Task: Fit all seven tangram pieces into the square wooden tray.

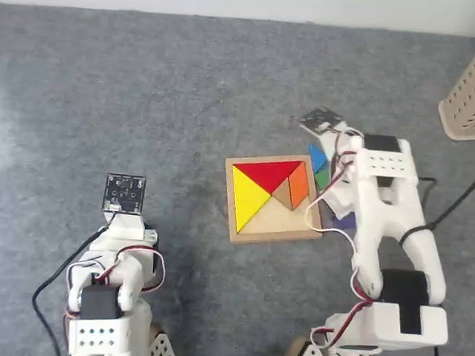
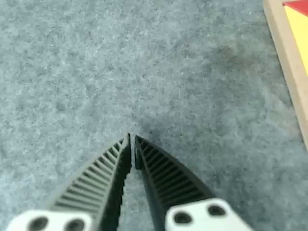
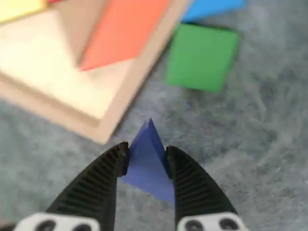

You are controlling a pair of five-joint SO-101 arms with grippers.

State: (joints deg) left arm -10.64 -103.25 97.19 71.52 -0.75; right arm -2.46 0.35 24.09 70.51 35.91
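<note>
One dark blue triangle tight in right tool; left tool narrow, empty.

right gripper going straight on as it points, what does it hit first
Probably the corner rim of the light wooden square tray, led by the dark blue triangle piece the right gripper holds; depth unclear.

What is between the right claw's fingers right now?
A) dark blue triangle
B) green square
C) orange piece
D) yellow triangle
A: the right claw clamps the dark blue triangle from both sides, while the green square lies free on the carpet.
</note>
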